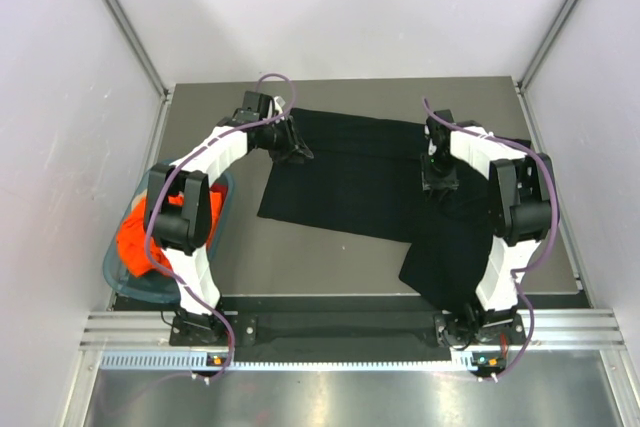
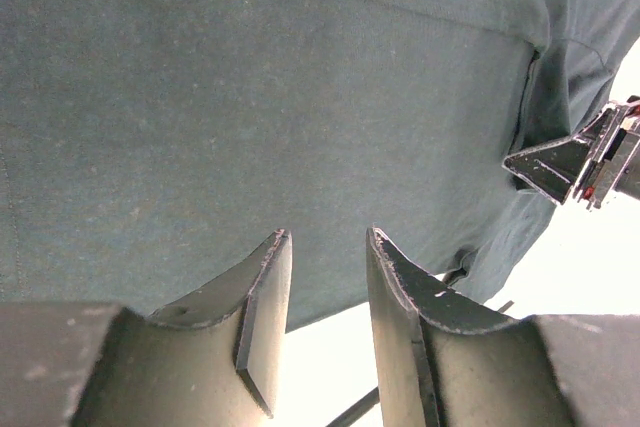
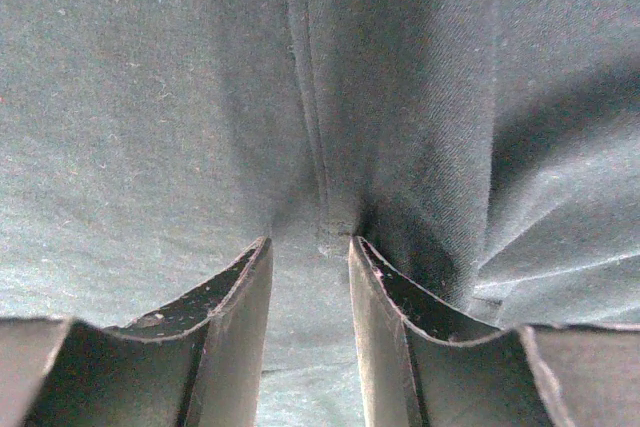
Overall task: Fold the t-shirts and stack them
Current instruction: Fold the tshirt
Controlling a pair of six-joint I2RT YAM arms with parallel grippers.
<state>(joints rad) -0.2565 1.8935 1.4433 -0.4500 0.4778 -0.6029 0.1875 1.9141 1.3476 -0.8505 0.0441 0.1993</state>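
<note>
Black t-shirt point(image 1: 350, 177): spread across the counter point(image 1: 330, 257).
Orange t-shirt point(image 1: 135, 237): in the basket point(image 1: 110, 272), left.
Left claw point(image 1: 297, 150): fingers apart at the shirt's edge.
Right claw point(image 1: 440, 182): cloth puckers between its tips; we cannot tell its grip.

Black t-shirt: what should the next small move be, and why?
Probably close the right pincer, then raise both pincers a little, together, and draw the black t-shirt taut. The right pincer is still part open around puckered cloth at a seam, the left pincer sits at the shirt's far left corner, and the shirt lies skewed and rumpled near the right arm, not flat enough to fold.
</note>
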